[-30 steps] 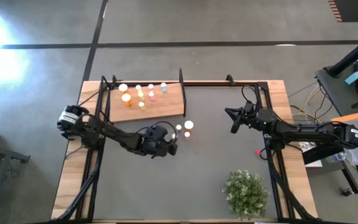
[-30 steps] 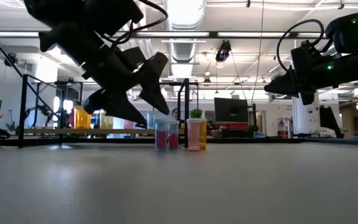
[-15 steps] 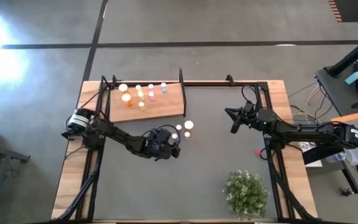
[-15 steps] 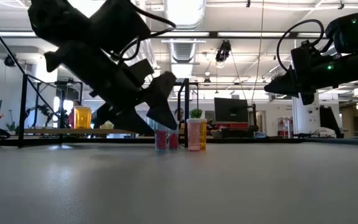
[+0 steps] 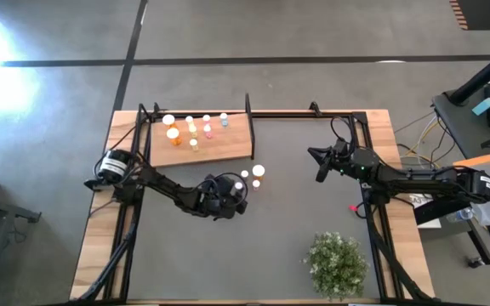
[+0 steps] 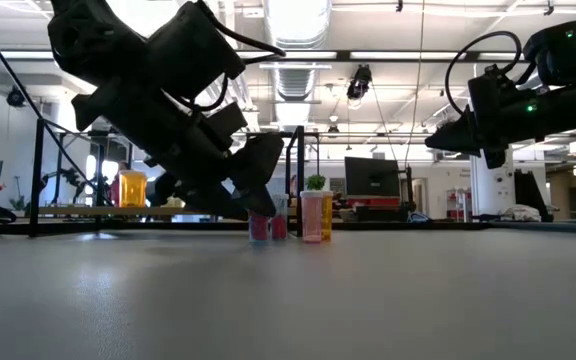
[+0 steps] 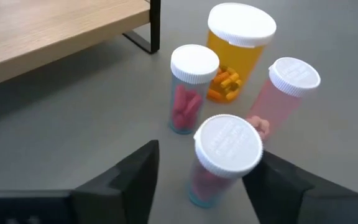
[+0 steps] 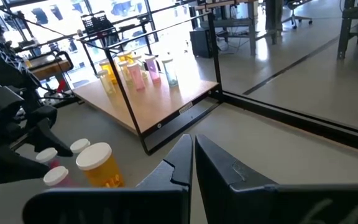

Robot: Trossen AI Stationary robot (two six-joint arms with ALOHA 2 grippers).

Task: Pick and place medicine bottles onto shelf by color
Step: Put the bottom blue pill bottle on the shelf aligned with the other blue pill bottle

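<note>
Several small white-capped bottles stand upright on the grey mat just in front of the wooden shelf's right end. In the left wrist view they are a pink one (image 7: 225, 158) nearest, a second pink one (image 7: 190, 87), a larger orange one (image 7: 238, 46) and a pale pink one (image 7: 286, 93). My left gripper (image 7: 205, 155) is open, low over the mat, with one finger on either side of the nearest pink bottle and a gap to each. It also shows in the high view (image 5: 232, 195). My right gripper (image 5: 319, 163) is shut and empty, raised at the right.
Several orange, yellow-green, pink and blue bottles (image 5: 192, 126) stand on the shelf's far-left part. A black post (image 5: 248, 110) rises at the shelf's right corner. A green bushy plant (image 5: 337, 263) stands near the front right. A black frame runs along the table's edges.
My left gripper has come down and gone toward the table's right edge, up to the group of bottles on the mat. Its fingers now reach the nearest pink bottle. The bottles have stayed in place.
</note>
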